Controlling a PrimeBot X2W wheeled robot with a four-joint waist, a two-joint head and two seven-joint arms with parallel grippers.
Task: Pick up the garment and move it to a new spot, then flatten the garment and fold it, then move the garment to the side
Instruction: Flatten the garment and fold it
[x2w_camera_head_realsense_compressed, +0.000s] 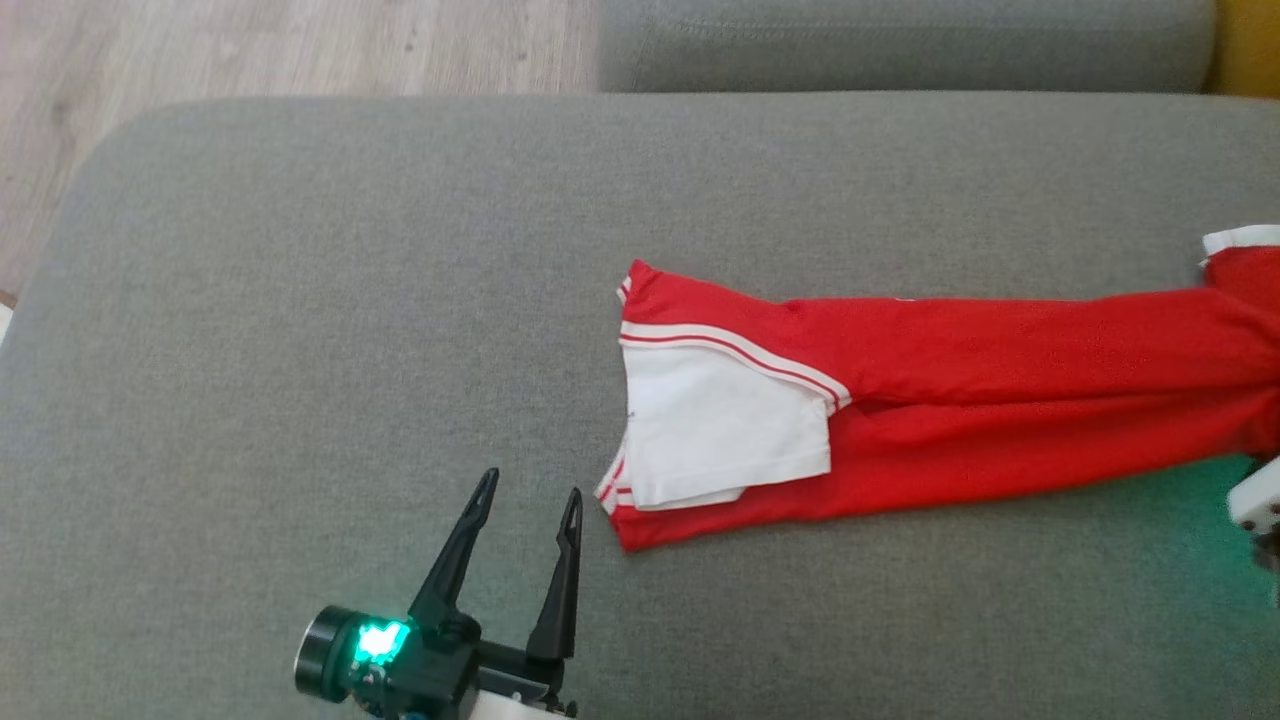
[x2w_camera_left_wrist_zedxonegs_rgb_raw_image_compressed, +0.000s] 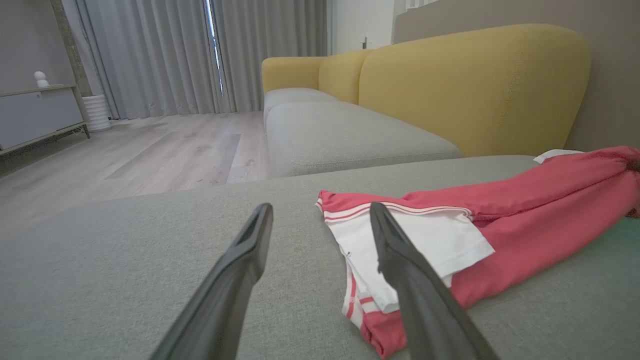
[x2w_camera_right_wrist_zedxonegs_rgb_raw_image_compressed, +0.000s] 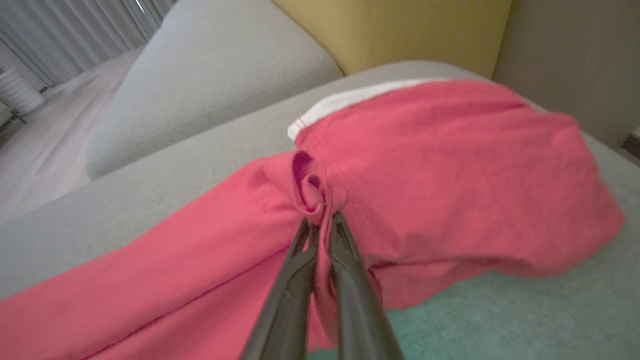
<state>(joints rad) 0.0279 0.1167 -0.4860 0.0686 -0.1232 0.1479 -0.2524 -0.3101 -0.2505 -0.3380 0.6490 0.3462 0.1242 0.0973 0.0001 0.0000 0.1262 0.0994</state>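
Garment (x2w_camera_head_realsense_compressed: 950, 400), a red top with a white sleeve (x2w_camera_head_realsense_compressed: 730, 430) edged in red and white stripes, lies stretched along the grey seat cushion (x2w_camera_head_realsense_compressed: 300, 300), running in the head view from the centre out to 3 o'clock, where it passes the frame's edge. Its sleeve end lies flat towards the centre, the white panel folded over the red cloth, and a white band (x2w_camera_head_realsense_compressed: 1240, 238) shows at the far end near 2 o'clock. The left gripper (x2w_camera_head_realsense_compressed: 531, 485) sits at 7 o'clock in the head view, just beside the sleeve end and apart from it; its jaws stand wide apart with nothing between them, and whether they touch the cushion cannot be told. In the right wrist view the right gripper (x2w_camera_right_wrist_zedxonegs_rgb_raw_image_compressed: 321, 220) has its jaws drawn nearly together on a bunched pinch of the red cloth (x2w_camera_right_wrist_zedxonegs_rgb_raw_image_compressed: 425, 165), which puckers into a small roll at the tips, the fabric humped up to 2 o'clock of them. A second grey cushion (x2w_camera_head_realsense_compressed: 900, 40) lies at 12 o'clock, wooden floor (x2w_camera_head_realsense_compressed: 250, 50) at 11 o'clock, and the left wrist view shows a yellow backrest (x2w_camera_left_wrist_zedxonegs_rgb_raw_image_compressed: 475, 85) behind the garment.
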